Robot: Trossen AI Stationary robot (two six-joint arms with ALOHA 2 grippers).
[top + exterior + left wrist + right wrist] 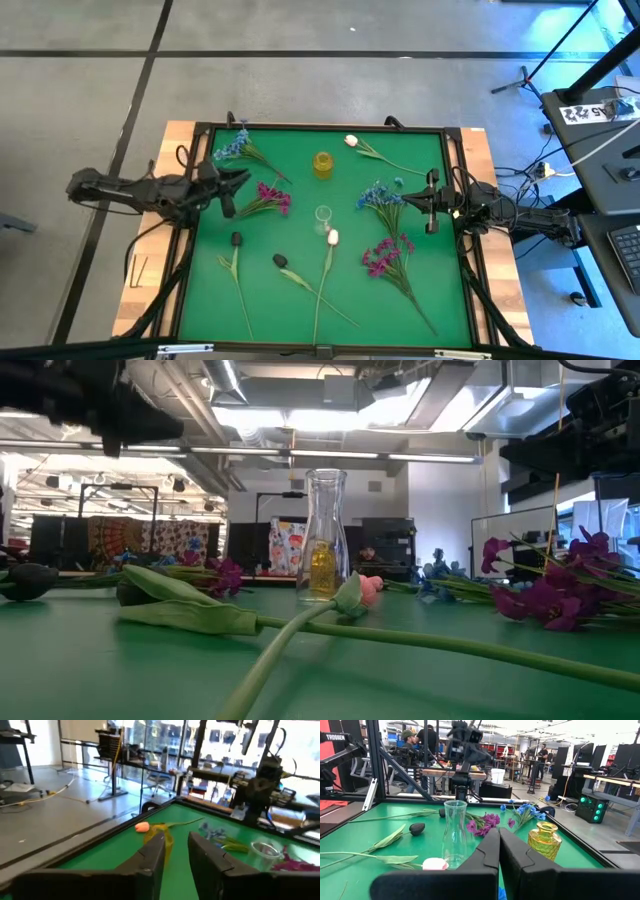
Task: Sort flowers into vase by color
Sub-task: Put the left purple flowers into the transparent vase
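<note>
A clear glass vase [323,214] and a yellow glass vase [322,164] stand upright mid-table. Flowers lie flat on the green mat: blue clusters [238,148] [381,195], magenta clusters [271,197] [385,256], white-pink tulips [351,141] [332,238], and dark buds [237,240] [281,261]. My left gripper [240,185] hovers open over the left side, between the blue and magenta clusters there. My right gripper [412,203] is shut and hovers beside the right blue cluster. The wrist views show empty fingers [176,855] [499,847].
A raised black frame [320,127] borders the green mat. Long green stems [320,295] cross the near half. In the low view a tulip stem [400,640] runs close in front of the clear vase [325,530]. People [427,737] stand in the room beyond.
</note>
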